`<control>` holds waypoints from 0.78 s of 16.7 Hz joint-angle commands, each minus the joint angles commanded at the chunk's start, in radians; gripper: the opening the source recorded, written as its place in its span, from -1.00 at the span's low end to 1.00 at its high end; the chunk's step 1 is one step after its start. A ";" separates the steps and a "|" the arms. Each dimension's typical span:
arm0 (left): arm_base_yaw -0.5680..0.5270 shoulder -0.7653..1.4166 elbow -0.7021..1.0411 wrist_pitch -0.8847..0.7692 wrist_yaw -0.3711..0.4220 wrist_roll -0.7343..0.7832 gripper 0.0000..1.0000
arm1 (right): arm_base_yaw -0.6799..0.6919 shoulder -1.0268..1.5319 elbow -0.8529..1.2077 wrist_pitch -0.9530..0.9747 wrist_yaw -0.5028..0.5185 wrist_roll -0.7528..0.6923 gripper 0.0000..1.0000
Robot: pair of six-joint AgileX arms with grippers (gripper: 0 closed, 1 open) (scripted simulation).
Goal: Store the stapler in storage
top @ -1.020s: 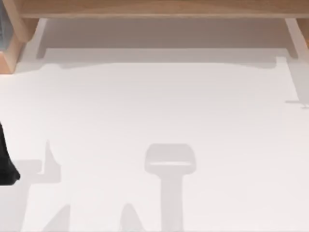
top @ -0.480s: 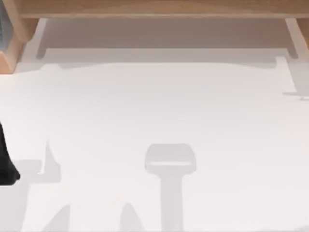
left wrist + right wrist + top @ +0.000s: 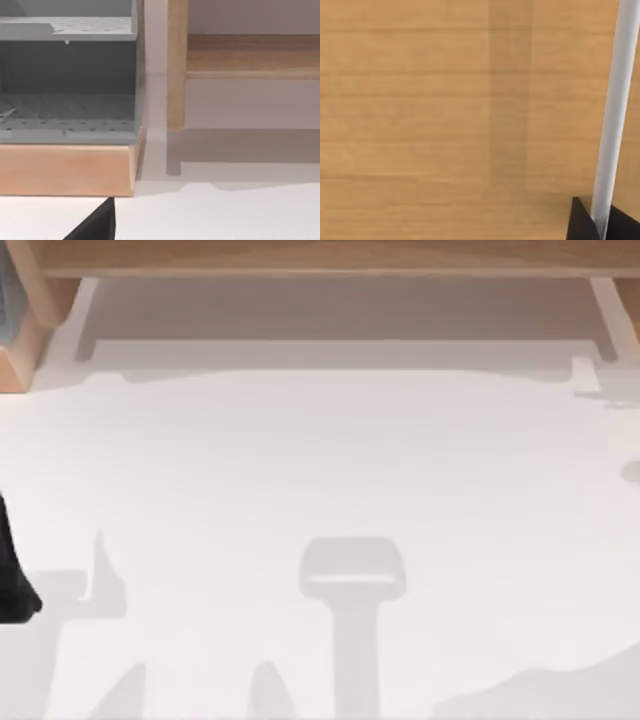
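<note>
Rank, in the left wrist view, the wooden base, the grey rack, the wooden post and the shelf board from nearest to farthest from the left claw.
From the left claw:
1. wooden base, under the rack.
2. grey rack on the base and wooden post beside it: too close to call.
3. shelf board, behind the post.

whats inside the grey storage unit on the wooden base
In the left wrist view, the grey storage unit sits on its wooden base. Its perforated lower shelf looks bare, no stapler on it. The space above the upper shelf is cut off, so its contents cannot be seen.
</note>
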 joint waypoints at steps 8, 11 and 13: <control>0.000 0.000 0.000 0.000 0.000 0.000 1.00 | 0.012 0.029 0.066 -0.035 0.015 -0.007 -1.00; 0.000 0.000 0.000 0.000 0.000 0.000 1.00 | 0.035 0.080 0.177 -0.097 0.041 -0.006 -1.00; 0.000 0.000 0.000 0.000 0.000 0.000 1.00 | 0.051 0.109 0.243 -0.136 0.056 -0.002 -1.00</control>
